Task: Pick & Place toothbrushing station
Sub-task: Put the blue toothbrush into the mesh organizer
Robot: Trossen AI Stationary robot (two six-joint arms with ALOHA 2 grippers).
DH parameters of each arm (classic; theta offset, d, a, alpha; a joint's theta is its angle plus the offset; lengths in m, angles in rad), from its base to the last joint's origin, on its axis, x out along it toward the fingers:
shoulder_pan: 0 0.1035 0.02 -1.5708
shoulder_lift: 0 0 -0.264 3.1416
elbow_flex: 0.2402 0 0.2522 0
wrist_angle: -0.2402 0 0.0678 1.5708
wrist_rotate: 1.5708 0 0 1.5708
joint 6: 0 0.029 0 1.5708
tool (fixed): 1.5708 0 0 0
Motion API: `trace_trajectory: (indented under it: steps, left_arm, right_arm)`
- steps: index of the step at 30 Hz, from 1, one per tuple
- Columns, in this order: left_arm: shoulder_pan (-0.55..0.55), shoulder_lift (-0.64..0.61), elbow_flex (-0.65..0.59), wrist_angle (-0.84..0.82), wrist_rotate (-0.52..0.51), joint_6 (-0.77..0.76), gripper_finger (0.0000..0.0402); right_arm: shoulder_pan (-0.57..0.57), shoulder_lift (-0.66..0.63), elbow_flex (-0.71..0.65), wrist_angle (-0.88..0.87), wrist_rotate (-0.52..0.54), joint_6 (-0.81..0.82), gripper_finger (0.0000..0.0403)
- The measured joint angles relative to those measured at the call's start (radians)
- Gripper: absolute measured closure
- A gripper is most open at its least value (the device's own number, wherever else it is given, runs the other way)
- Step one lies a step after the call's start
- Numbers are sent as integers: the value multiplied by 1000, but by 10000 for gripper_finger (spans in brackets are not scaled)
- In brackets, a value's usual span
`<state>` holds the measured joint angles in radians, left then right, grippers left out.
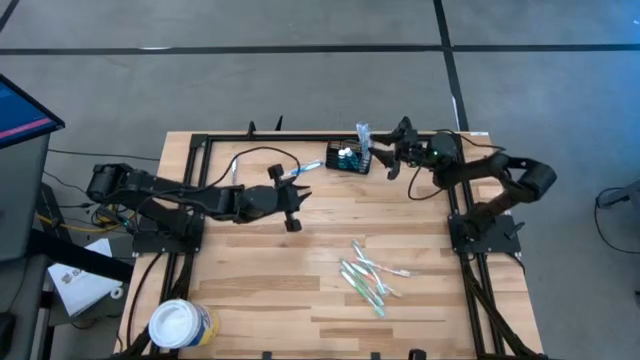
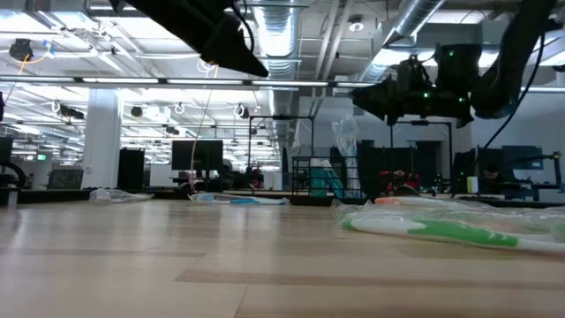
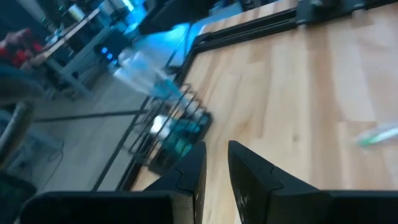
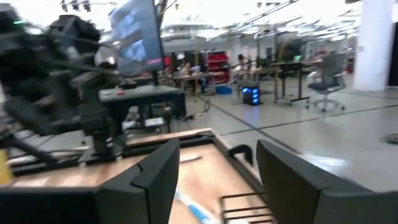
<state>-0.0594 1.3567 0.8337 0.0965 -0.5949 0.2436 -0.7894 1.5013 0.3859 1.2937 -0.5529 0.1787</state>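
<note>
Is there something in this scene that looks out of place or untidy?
Yes. Several toothbrushes lie scattered loose on the table instead of standing in the toothbrushing station at the far edge. One more toothbrush lies apart near the left end effector.

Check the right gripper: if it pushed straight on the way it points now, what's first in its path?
Probably the toothbrushing station. The right gripper is open and points at it from just beside, and the right wrist view shows the station's wire rim just beyond the fingers. Its height above the rim is unclear, so it might pass over the top.
</note>
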Motion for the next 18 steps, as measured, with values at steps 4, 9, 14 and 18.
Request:
trace_trajectory:
  steps: [4, 9, 14, 18]
  left_arm:
    - [70, -1, -44, 0, -1, -53, 340]
    - [169, -1, -120, 3, -2, -104, 340]
    - [251, -1, -178, 8, -2, -191, 340]
    - [306, -1, -201, 9, -3, -297, 340]
  right_arm:
    - [53, -55, 0, -84, 0, -50, 207]
    - [107, -126, 0, -194, 0, -102, 215]
    - [151, -165, 0, -280, 0, -102, 223]
    - [188, -169, 0, -317, 0, -108, 229]
